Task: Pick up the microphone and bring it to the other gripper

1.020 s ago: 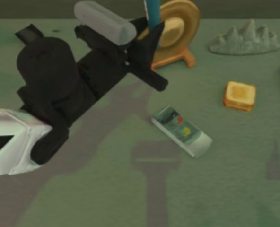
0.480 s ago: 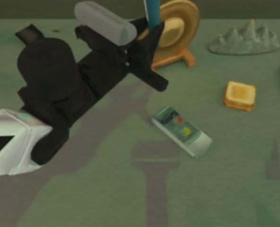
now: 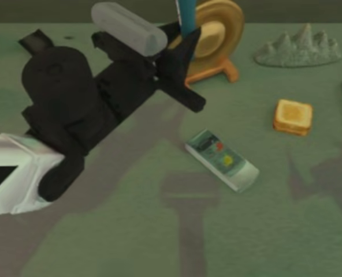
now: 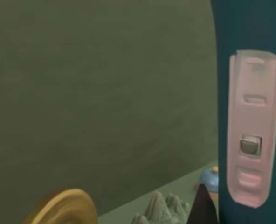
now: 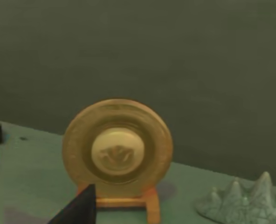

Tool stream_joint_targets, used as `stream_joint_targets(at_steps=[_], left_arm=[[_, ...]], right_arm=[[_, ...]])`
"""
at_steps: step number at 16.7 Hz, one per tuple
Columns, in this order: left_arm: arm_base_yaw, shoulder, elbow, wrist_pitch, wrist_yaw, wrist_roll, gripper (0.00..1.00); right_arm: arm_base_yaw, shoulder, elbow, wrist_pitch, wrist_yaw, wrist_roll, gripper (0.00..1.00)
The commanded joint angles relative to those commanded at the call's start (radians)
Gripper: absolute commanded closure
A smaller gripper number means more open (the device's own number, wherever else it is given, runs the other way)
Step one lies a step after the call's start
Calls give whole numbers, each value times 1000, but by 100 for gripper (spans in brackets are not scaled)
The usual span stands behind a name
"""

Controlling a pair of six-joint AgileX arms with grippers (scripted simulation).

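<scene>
The microphone (image 3: 186, 14) hangs high above the back of the table, with only its teal handle showing at the top view's upper edge and its head out of view. My left gripper (image 3: 181, 45) is shut on it. The left wrist view has the handle (image 4: 250, 28) up close, with its white switch patch (image 4: 252, 126) facing the camera and one black fingertip (image 4: 203, 207) beside it. The other gripper, my right one, is outside the top view. One black fingertip (image 5: 79, 207) of it shows in the right wrist view, with nothing next to it.
A gold round plaque on an orange stand (image 3: 217, 40) stands just behind the left gripper. A grey mountain-shaped ornament (image 3: 298, 49) sits at the back right, a toast slice (image 3: 293, 116) right of centre, and a green-and-white box (image 3: 222, 160) mid-table.
The left arm and microphone have stayed almost still. A dark arm shadow has spread inward over the right side of the table.
</scene>
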Motion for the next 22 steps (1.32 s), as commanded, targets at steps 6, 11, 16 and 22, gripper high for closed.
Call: stream_joint_targets(at_steps=[6,11,16,22], left_arm=[[0,0,0,0,0,0,100],[0,0,0,0,0,0,100],[0,0,0,0,0,0,100],[0,0,0,0,0,0,100]], right_arm=[[142,516,279,155,-224,-22,0],[226,771,455,258,-356,-39,0],[244,829,498,285,-386,-45,0],[281,901,564,298,-348,-43,0]])
